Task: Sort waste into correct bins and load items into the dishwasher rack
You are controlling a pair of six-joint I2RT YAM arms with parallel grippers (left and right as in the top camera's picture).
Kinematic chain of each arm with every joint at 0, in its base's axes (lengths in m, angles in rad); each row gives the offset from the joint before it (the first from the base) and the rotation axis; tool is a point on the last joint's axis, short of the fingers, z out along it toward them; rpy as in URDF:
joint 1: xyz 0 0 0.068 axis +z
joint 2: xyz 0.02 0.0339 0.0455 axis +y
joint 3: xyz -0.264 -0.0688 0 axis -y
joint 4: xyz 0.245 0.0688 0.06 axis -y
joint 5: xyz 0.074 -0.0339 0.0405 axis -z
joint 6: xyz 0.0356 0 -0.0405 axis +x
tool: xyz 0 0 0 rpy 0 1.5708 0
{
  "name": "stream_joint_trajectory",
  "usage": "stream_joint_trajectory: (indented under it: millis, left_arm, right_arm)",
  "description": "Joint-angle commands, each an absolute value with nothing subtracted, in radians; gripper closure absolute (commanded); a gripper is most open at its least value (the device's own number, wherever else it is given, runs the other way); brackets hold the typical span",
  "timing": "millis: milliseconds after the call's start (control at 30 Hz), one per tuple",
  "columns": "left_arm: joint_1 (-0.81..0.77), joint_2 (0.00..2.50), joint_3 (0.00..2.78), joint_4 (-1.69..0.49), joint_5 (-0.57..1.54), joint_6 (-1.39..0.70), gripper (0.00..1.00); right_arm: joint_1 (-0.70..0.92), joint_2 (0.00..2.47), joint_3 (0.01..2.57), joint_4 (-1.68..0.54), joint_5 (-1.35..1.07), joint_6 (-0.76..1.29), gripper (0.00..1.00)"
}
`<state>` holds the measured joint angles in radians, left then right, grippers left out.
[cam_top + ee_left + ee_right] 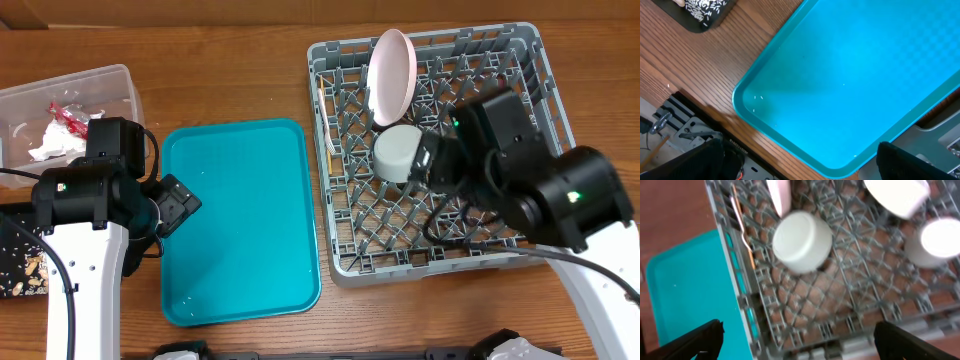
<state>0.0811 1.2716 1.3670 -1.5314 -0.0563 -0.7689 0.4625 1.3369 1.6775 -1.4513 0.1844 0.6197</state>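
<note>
The grey dishwasher rack [425,262] stands at the right. In it a pink plate [390,75] stands on edge, and a grey bowl [400,152] lies upside down beside it. In the right wrist view a whitish bowl [897,195] and a white cup [937,240] sit further in. A thin wooden stick [735,200] and a white fork [747,242] lie along the rack's left wall. My right gripper [800,342] hangs open and empty above the middle of the rack. My left gripper [800,167] is open and empty over the teal tray's left edge.
The flat teal tray [240,220] lies between the arms. At the back left, a clear tub [110,80] holds a crumpled napkin [50,140] and a red foil wrapper [72,115]. A black tray [20,230] with beige food scraps [30,268] sits at the left edge.
</note>
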Motion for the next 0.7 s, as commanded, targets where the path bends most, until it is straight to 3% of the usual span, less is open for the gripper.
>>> stream_joint_trajectory:
  millis: [0,267,533,667]
  left_arm:
    - [0.085,1.262,1.363,-1.532,-0.052,-0.786,0.00]
    - [0.085,1.262,1.363,-1.532,-0.052,-0.786,0.00]
    - [0.085,1.262,1.363,-1.532,-0.052,-0.786,0.00]
    - [0.085,1.262,1.363,-1.532,-0.052,-0.786,0.00]
  right_arm:
    - [0.417,1.283,1.587,-1.347,0.134,0.511,0.00]
    - [0.226,1.072,1.196,-0.929,-0.028,0.462,0.00]
    - [0.016,0.800,0.804,-0.604,-0.258,0.340,0.00]
    - [-0.021,0.647,0.617,-0.501,-0.263,0.307,0.00]
